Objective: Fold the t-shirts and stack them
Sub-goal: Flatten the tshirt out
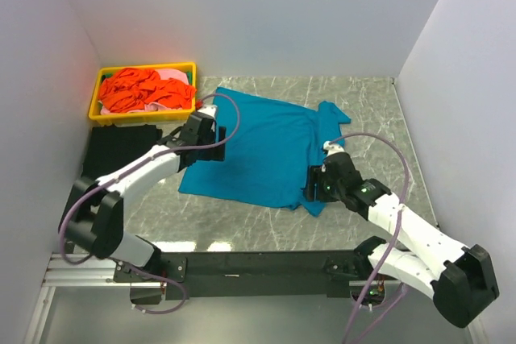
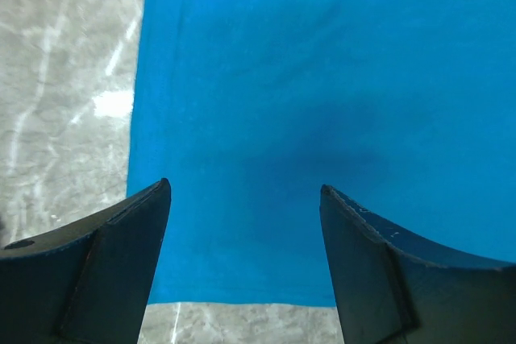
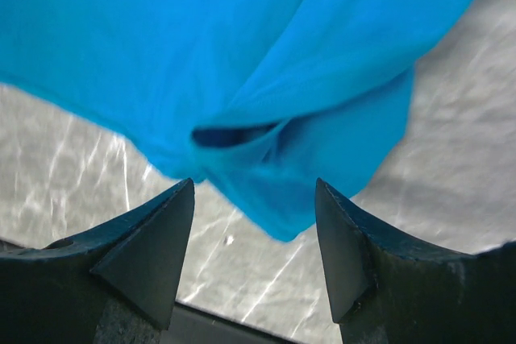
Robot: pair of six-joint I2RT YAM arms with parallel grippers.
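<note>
A large teal-blue t-shirt [image 1: 266, 151] lies spread on the marble table, partly folded, with a sleeve sticking out at the far right. My left gripper [image 1: 208, 147] is open and empty, hovering over the shirt's left edge; in the left wrist view [image 2: 246, 199] the teal cloth [image 2: 322, 78] fills the space between the jaws. My right gripper [image 1: 316, 183] is open and empty over the shirt's near right corner; in the right wrist view [image 3: 255, 191] a folded corner of the cloth [image 3: 274, 191] hangs just beyond the jaws. Orange-red shirts [image 1: 133, 90] and a pink one [image 1: 169, 76] lie in a pile at the back left.
A yellow plastic tray [image 1: 149, 65] at the back left holds the orange-red and pink shirts. A black cloth [image 1: 121, 151] lies on the table in front of the tray, under my left arm. White walls close in the table on three sides.
</note>
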